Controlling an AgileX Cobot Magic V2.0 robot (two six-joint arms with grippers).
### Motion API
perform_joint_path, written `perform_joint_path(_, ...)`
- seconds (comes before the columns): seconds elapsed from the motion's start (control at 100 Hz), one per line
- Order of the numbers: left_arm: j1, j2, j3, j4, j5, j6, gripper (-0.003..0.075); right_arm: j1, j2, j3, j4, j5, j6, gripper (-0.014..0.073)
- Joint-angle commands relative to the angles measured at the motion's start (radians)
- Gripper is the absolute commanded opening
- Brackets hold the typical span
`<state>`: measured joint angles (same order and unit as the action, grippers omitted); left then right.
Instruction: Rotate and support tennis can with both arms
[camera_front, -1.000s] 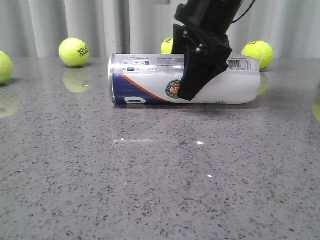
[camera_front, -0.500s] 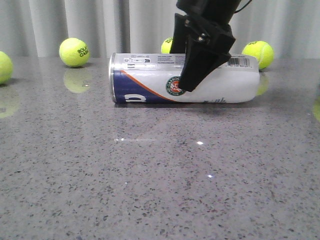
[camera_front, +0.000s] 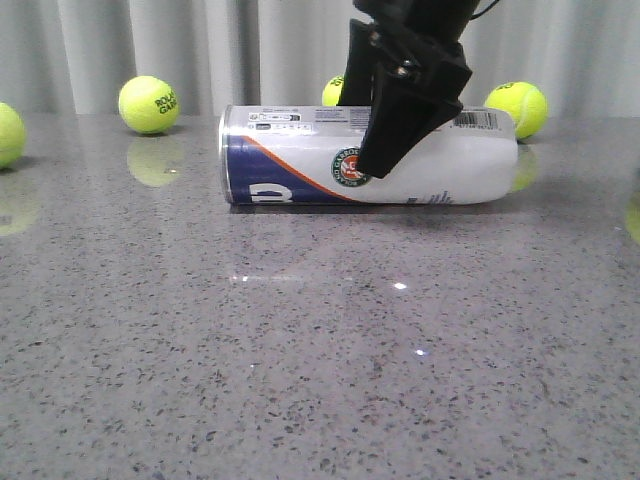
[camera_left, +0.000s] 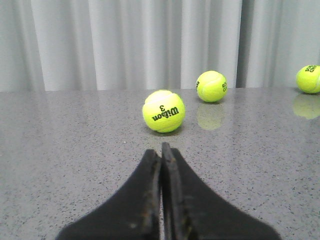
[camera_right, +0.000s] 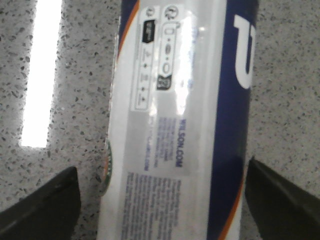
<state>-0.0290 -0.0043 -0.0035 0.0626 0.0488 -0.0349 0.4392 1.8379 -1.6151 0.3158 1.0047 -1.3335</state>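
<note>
1. Front view: the long clear-plastic tennis can (camera_front: 300, 160) with white and navy label lies on its side on the grey speckled stone table (camera_front: 300, 380). The black right gripper (camera_front: 385, 140) reaches down over its middle. Yellow-green tennis balls (camera_front: 148, 103) sit behind.
2. Left wrist view: the black left gripper (camera_left: 161, 155) has its fingers pressed together, holding nothing, above the table with a yellow-green Wilson ball (camera_left: 163, 110) ahead.
3. Right wrist view: the right gripper's fingers (camera_right: 42, 205) are spread wide, one on each side of the can, touching it.
</note>
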Motion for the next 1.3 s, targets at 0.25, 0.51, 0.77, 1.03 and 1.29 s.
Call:
perform_joint_path(0.25, 0.004, -0.039, 0.047, -0.007, -0.081, -0.008, -0.0021, -0.001, -0.061, -0.035, 0.017, -0.052, -0.006, 0.0653)
perform_joint_path(0.51, 0.004, -0.039, 0.047, -0.007, -0.081, -0.008, -0.0021, -0.001, -0.061, -0.035, 0.017, -0.06, -0.006, 0.0653)
perform_joint_path(0.77, 0.004, -0.039, 0.047, -0.007, -0.081, -0.008, -0.0021, -0.001, -0.061, -0.035, 0.017, -0.093, -0.005, 0.0653)
perform_joint_path(1.03, 0.004, -0.039, 0.047, -0.007, -0.081, -0.008, -0.0021, -0.001, -0.061, -0.035, 0.017, -0.099, -0.005, 0.0653)
perform_joint_path(1.29, 0.004, -0.039, 0.047, -0.007, -0.081, -0.008, -0.0021, -0.001, -0.061, -0.035, 0.017, -0.137, -0.005, 0.0653)
